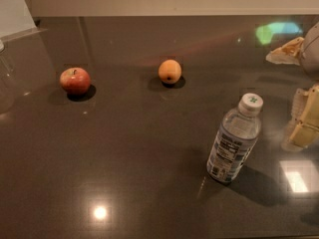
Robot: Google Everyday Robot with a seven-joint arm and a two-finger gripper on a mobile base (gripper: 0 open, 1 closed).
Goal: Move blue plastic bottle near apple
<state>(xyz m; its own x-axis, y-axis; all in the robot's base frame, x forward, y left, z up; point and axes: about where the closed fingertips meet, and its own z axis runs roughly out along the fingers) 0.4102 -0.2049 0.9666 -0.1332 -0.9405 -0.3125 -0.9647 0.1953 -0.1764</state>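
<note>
Over at the right edge of the dark glossy tabletop point(134, 158), the gripper point(305, 124) hangs just beside the blue plastic bottle point(234, 139), not touching it. It is half out of view, so whether the claw is wide or narrow I cannot tell, but it holds nothing that shows.

The bottle stands on its base at front right, white cap point(251, 102) screwed on. The apple point(75, 80) sits well apart from it, far over at the left. Between them, further back, is a round orange-yellow fruit point(170, 71), and that one is not the target.

Now the handling. Thin clear plastic like this looks light and likely gives under a squeeze, and the smooth wall may be slippery. It's tall on a narrow base on a polished surface, so a sideways nudge could tip it. My pick for the hold is the labelled middle of the body point(225, 156), below the shoulder, where it looks stiffest.

As for contents, the wall is see-through, but I can't make out a liquid level. With the cap closed, nothing should spill. A clear vessel point(4, 81) is cut off at the left edge, its contents unreadable.
</note>
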